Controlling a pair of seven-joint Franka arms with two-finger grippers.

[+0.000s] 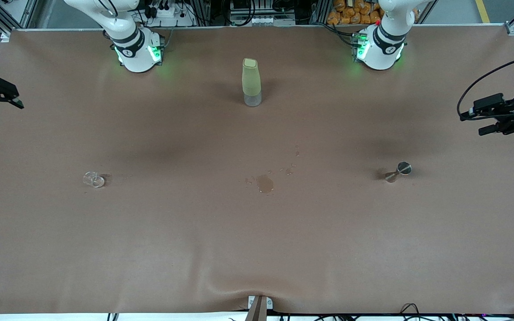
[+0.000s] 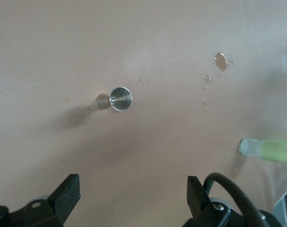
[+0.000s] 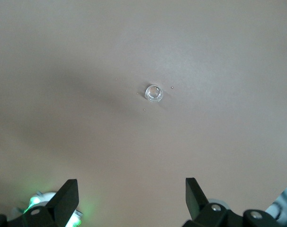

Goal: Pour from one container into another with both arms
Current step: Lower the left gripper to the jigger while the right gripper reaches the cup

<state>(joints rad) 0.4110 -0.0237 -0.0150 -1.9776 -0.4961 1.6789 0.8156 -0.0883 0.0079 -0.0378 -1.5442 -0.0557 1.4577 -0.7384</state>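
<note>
A small clear glass [image 1: 93,179] [image 3: 154,93] stands toward the right arm's end of the table. A steel jigger [image 1: 398,171] [image 2: 116,99] stands toward the left arm's end, its open cup facing up. A tall bottle [image 1: 251,82] [image 2: 271,150] with a pale green sleeve and a clear base stands upright between the two arm bases. My left gripper [image 1: 473,122] [image 2: 132,194] hangs open and holds nothing, high over the table's edge at its own end. My right gripper [image 1: 18,100] [image 3: 131,194] is open too, with nothing in it, over the edge at its end.
A brown cloth [image 1: 257,249] covers the table. A small wet puddle [image 1: 265,183] [image 2: 220,61] with a few droplets around it lies mid-table, nearer to the front camera than the bottle. A bracket [image 1: 259,305] sits at the table's front edge.
</note>
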